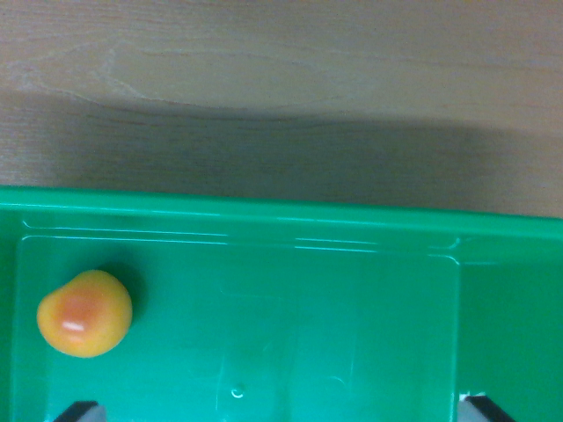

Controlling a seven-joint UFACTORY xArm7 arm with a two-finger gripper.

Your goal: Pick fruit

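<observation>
Currently the wrist view looks down into a green plastic bin (369,230) sitting on a wooden tabletop (281,79); bin's far rim runs across mid-frame, and its shadow darkens the wood just beyond. The fruit (84,313), a small orange-yellow rounded piece w/ a glossy pinkish highlight on top, rests on the bin floor at the wrist view's left, near the left wall; type can't be determined. Gripper (281,411): only two dark fingertips (81,411) show, cut off at the bottom edge, one per corner. Jaws stand wide apart, nothing between them. Fruit lies just above the left tip, not touching. Bin's near side and right wall run out of frame.
</observation>
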